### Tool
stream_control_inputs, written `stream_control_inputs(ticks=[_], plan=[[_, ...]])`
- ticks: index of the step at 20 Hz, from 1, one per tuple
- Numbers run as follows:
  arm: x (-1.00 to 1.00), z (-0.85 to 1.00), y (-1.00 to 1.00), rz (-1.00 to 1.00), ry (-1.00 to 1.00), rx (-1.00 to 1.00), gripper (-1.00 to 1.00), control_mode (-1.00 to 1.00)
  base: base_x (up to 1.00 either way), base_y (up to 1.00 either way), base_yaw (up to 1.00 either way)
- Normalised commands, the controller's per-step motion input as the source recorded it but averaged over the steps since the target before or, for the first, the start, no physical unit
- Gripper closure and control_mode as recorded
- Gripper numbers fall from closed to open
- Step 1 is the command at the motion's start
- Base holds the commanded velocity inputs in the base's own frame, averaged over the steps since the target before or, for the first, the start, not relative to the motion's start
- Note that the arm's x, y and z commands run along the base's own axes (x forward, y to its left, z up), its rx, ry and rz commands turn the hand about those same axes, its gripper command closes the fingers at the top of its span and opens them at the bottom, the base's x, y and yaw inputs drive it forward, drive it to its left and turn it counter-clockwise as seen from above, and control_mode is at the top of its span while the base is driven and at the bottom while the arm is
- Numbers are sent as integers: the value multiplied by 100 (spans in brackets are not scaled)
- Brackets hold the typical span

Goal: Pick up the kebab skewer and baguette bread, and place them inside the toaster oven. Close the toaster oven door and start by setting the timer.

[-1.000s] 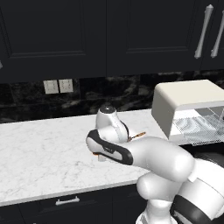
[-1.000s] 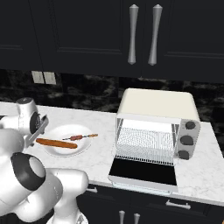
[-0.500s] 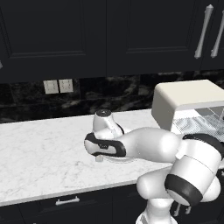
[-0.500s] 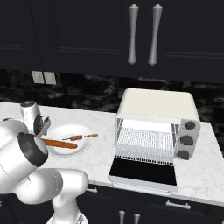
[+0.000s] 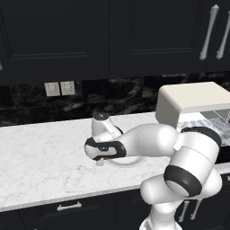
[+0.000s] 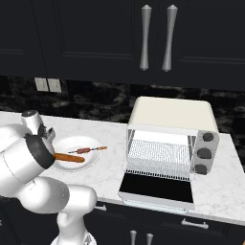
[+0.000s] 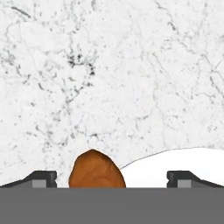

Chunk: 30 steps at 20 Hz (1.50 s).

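Note:
The orange-brown baguette bread [image 6: 69, 157] lies on a white plate [image 6: 91, 142], with the kebab skewer [image 6: 86, 150] just behind it. My gripper [image 7: 113, 178] hangs open low over the plate's left end. The baguette's rounded end [image 7: 97, 170] sits between the two fingertips [image 7: 41, 178], nearer the left one, and nothing grips it. In the left base view my arm covers the plate, and the hand [image 5: 102, 158] points down at the counter. The cream toaster oven [image 6: 172, 119] stands to the right. Its dark glass door [image 6: 158, 187] lies folded down, with the wire rack showing.
White marble counter [image 5: 40, 152] stretches to the left of the plate. Three dark knobs [image 6: 203, 153] sit on the oven's right side. Wall outlets [image 5: 59, 88] and dark upper cabinets [image 6: 95, 33] are behind. The counter's front edge runs just below the plate.
The hand has dropped a little and shifted left over the plate's end, while the elbow swung up and to the left. The jaws stayed open and the food has not moved.

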Motion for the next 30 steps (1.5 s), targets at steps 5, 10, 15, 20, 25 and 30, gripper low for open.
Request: stream_control_inputs(ticks=[5, 10, 15, 20, 25, 30], plan=[[3, -12, 0, 0, 0, -3, -100, -100, 0, 0, 0], [3, -10, 0, 0, 0, 0, -100, -100, 0, 0, 0], [0, -14, 0, 0, 0, 0, -100, -100, 0, 0, 0], [0, -4, 0, 0, -1, 0, 100, -100, 0, 0, 0], [0, 0, 0, 0, -4, 0, 100, -100, 0, 0, 0], [-24, 17, 0, 3, -9, 0, 100, -100, 0, 0, 0]])
